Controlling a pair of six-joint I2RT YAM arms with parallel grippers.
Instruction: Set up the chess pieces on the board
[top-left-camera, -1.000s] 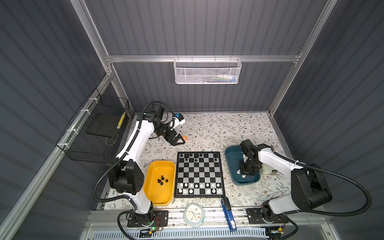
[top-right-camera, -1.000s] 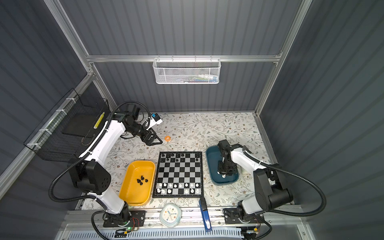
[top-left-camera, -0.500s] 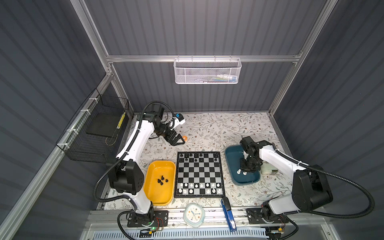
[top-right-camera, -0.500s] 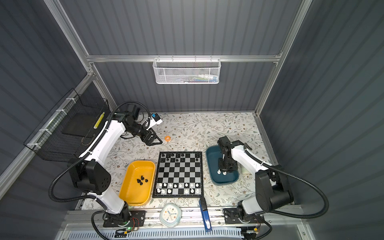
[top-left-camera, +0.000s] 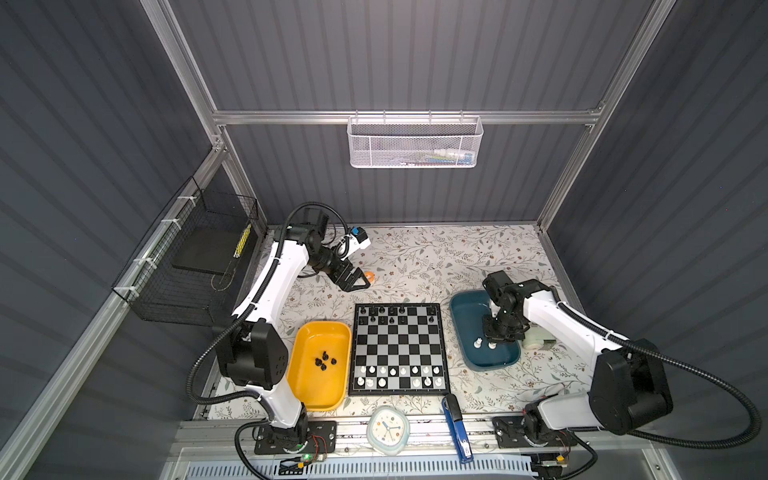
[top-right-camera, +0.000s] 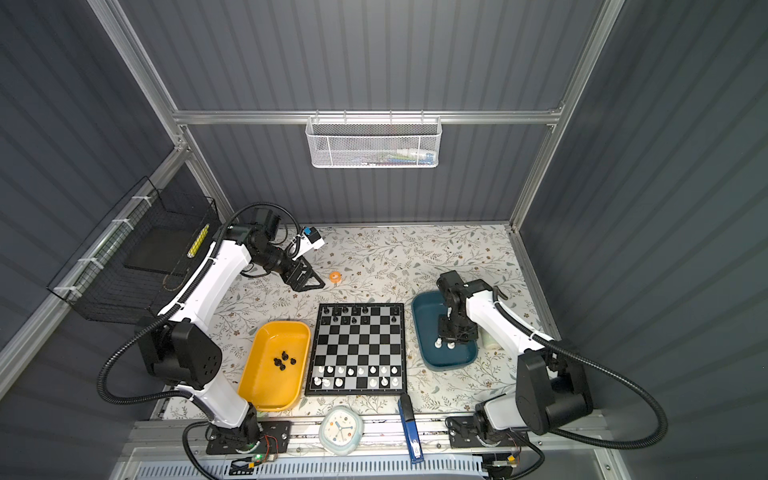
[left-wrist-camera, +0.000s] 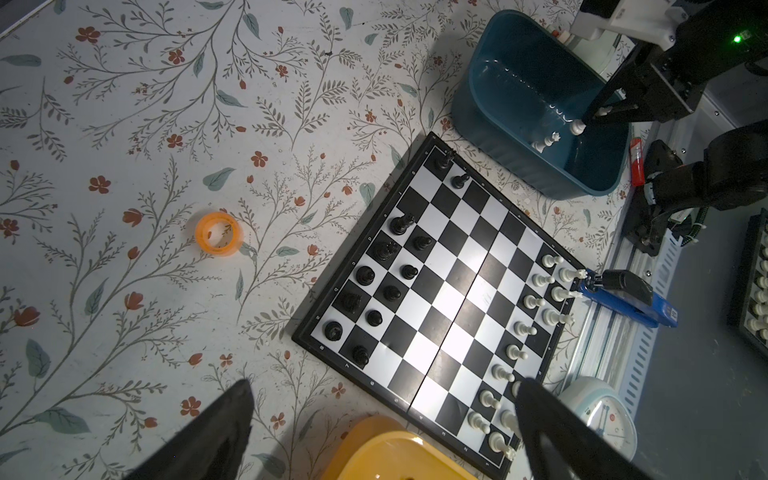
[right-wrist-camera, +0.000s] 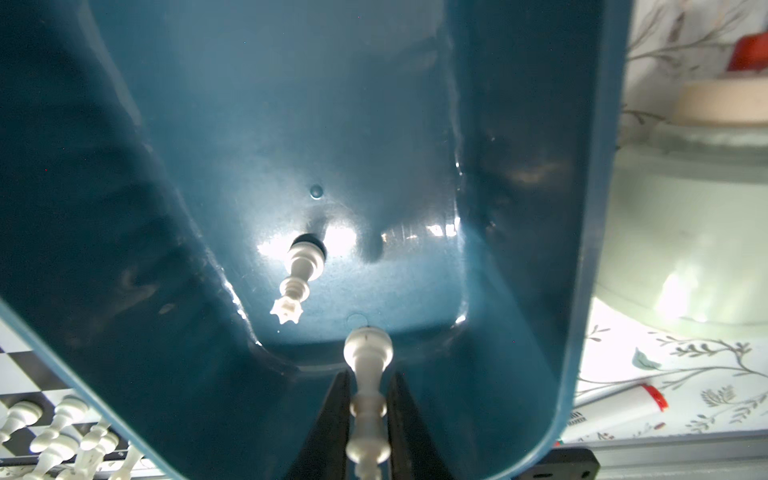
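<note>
Board (top-left-camera: 399, 345): flat on the floral tabletop (top-left-camera: 436, 257), between two trays; black men (top-left-camera: 386, 315) on its far rows, white men (top-left-camera: 401, 375) on its near rows, gaps in both.
Teal tray (top-left-camera: 465, 316): just beside the board, on the right arm's side; two white men inside.
Right hand (right-wrist-camera: 369, 382): down inside the teal tray, fingers pinched onto the slim stem of a white chessman (right-wrist-camera: 367, 351); kind of piece not clear.
White queen (right-wrist-camera: 297, 274): on its side on the teal tray's floor, just beside the gripped man.
Left hand (top-left-camera: 356, 286): fingers spread wide, empty, over the tabletop beyond the board's far edge, near an orange tape ring (top-left-camera: 369, 277).
Yellow tray (top-left-camera: 320, 386): just beside the board, on the left arm's side; a few black men (top-left-camera: 325, 360) loose inside.
Slip risk: narrow, glossy stem between flat fingers; likely to pivot or drop out during the lift.
Snag risk: possible clipping of the tray wall nearest the board on the way across, from too low a lift.
Crowding risk: white rows nearly full; possible toppling of neighbours by the fingers during descent into a gap.
Release risk: tilted set-down, then a fall onto the adjoining square.
</note>
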